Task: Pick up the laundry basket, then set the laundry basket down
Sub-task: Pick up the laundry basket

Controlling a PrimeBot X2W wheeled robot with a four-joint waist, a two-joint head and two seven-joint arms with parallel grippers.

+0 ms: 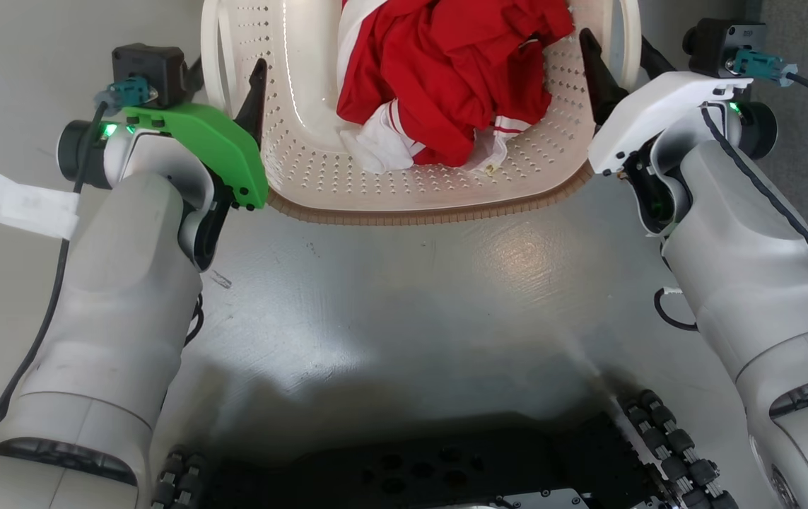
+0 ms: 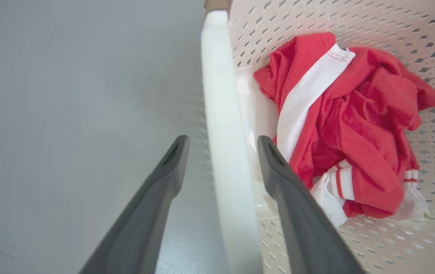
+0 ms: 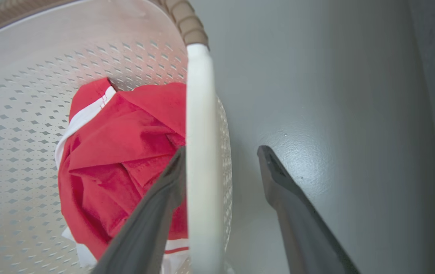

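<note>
Flanking the laundry basket [image 1: 375, 187], both arms [image 1: 114, 283] outstretched, jaws wide, straddling side handles [image 2: 223, 133]

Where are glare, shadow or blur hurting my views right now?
Head view: glare patch on the floor near the laundry basket, deep shadow around the robot base. Left wrist view: the white handle is overexposed, featureless. Right wrist view: near fingers soft-focused.

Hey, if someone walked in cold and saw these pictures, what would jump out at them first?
First, the crumpled red and white garment piled in the cream laundry basket, top centre of the head view. Next, the left gripper is open astride the basket's left loop handle, and the right gripper is open astride the right loop handle. The bright green cover on the left wrist also stands out.
</note>
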